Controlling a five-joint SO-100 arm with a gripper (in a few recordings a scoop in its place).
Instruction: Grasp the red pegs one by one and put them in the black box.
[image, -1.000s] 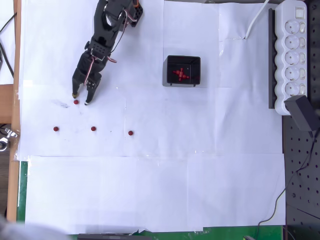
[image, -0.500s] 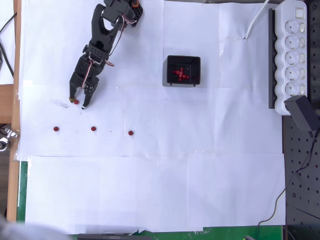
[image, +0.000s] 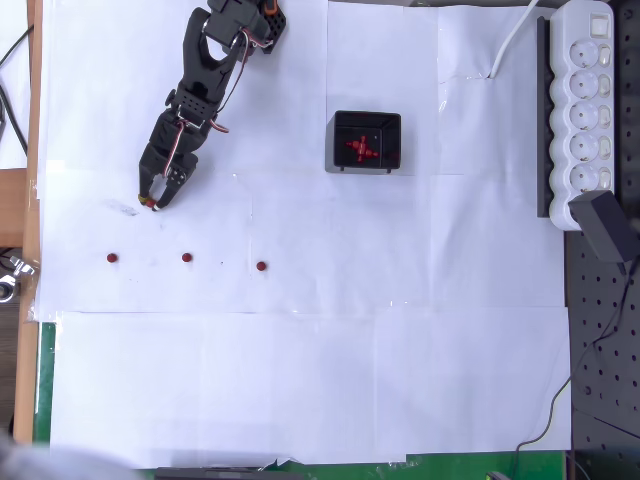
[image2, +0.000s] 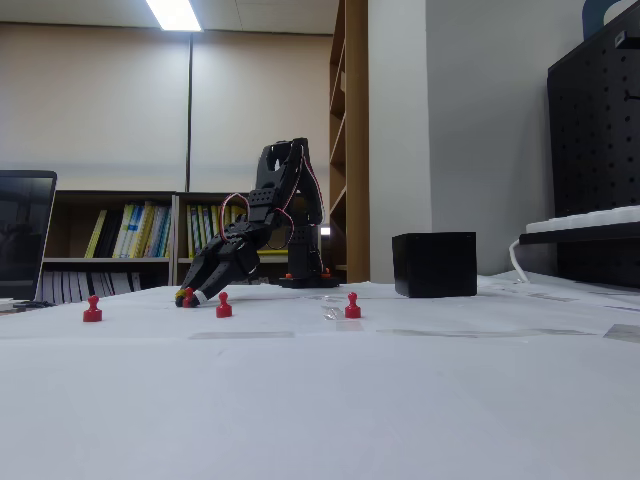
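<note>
In the overhead view the gripper (image: 153, 204) sits at the left of the paper-covered table (image: 300, 380), closed down onto one peg (image: 151, 205). Three further red pegs (image: 186, 257) lie in a row below it, well apart from one another. The black box (image: 366, 141) stands to the right of the arm with several pegs inside it, and a power strip (image: 583, 110) lies along the right edge, well apart from the box.

Arm (image: 205, 75) black throughout, blocky segmented links. Thin red and white wires loop along it above the gripper (image: 152, 203). 2 tapered black fingers, pale tips. Orange patch at far end from gripper.
</note>
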